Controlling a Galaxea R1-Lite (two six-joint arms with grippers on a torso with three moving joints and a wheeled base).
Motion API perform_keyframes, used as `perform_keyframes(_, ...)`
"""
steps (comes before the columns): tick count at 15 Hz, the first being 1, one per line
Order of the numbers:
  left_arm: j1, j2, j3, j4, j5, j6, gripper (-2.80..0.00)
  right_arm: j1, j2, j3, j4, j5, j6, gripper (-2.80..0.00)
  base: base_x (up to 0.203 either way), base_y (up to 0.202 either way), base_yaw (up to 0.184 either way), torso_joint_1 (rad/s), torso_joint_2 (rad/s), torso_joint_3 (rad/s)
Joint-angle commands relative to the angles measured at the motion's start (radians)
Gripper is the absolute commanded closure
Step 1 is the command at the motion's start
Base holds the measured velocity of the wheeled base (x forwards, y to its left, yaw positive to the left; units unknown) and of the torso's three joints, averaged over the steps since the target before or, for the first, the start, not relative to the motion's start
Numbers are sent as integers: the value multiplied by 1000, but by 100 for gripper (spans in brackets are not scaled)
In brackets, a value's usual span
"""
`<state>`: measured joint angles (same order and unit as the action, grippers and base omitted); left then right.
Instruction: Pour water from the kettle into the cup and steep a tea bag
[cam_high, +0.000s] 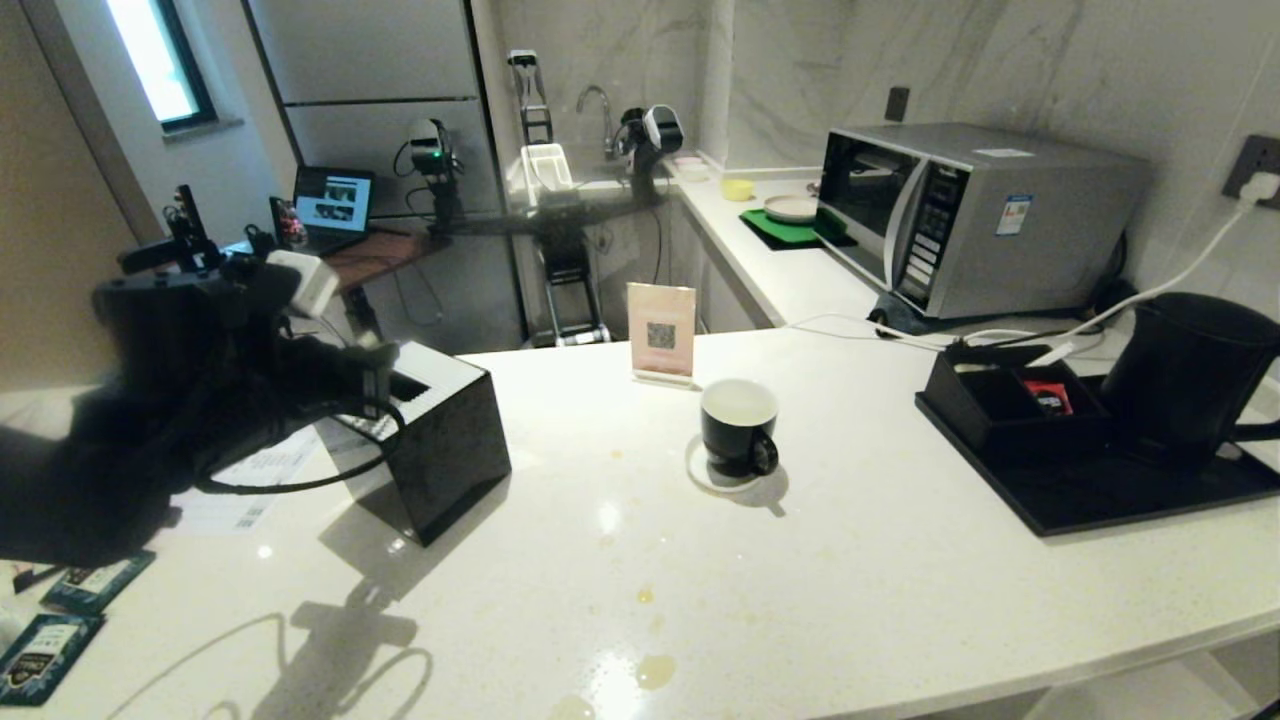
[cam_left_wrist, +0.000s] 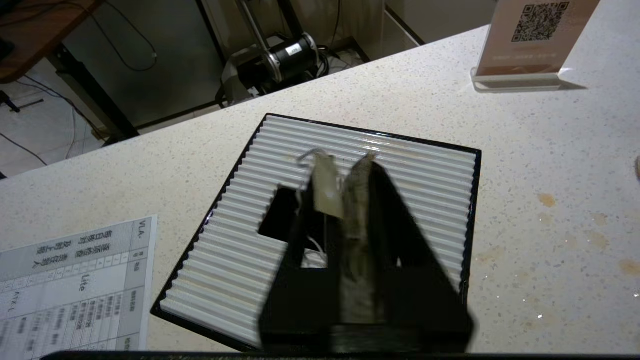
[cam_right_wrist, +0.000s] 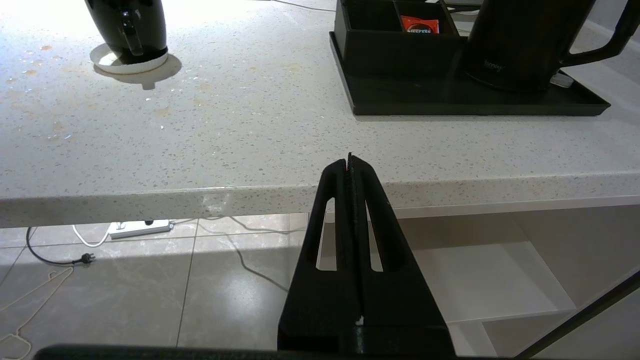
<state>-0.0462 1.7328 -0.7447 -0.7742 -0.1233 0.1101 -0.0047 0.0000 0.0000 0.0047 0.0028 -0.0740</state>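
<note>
One cup (cam_high: 739, 428), one kettle (cam_high: 1187, 372), two teal packets (cam_high: 70, 615).

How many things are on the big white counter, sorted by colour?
Black: 4 — cup, kettle, compartment box, cube with slotted top
Teal: 2 — packets
Pink: 1 — QR sign
White: 1 — printed sheet
Total: 8
</note>
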Motion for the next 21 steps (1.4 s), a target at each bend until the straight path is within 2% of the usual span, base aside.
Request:
perform_keyframes(1,0,2,-1,-5,-1,0,-280,0,1,0,0,-1,-1,0,0,0,0,0,0,0)
perform_keyframes(21,-3,4,-4,-7,-3,6,-280,0,1,0,0,0,-1,0,0,0,0,0,0,0)
